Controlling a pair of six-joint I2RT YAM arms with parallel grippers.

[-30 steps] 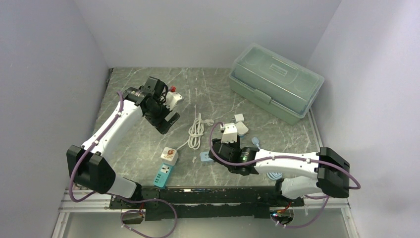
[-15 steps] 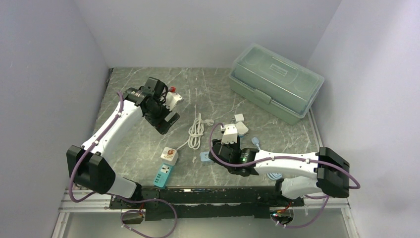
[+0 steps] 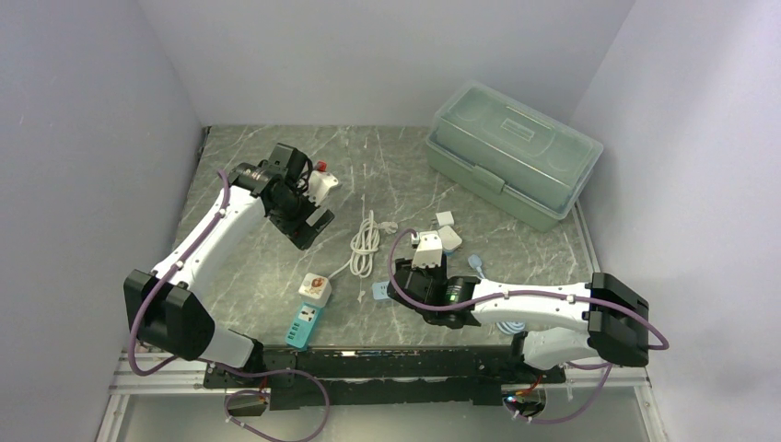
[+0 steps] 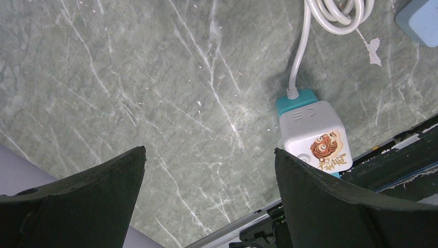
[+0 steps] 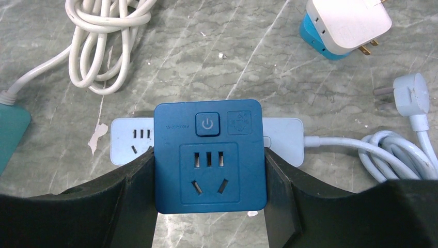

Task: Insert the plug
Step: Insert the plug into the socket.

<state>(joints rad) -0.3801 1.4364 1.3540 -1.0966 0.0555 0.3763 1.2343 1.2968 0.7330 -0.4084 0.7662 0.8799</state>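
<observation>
Your right jaws are about two-thirds open and clamp the blue cube [image 5: 209, 156] by its two side faces. That grip leaves its top face clear to the wrist camera and, I judge, keeps it level for a straight push down. The cube sits squarely over the middle of the pale strip [image 5: 131, 140], which lies flat on the worktop [image 4: 103, 77]. One socket group shows at the strip's left end, and its lead runs off to the right. You cannot see the cube's underside, so you cannot tell whether its pins are started, seated or only hovering. I take the cube to be the plug and the strip to be its target.

Your left jaws are spread as wide as they go and hold nothing. They hang above the worktop left of centre, near the white block and its cable, most likely parked out of the way.

For writing, the cube carries a power symbol on its button, a small icon beside it, and a faint line of print too small to read. The white block [image 4: 315, 137] under your left wrist camera has a tiger sticker with red characters you cannot make out.
</observation>
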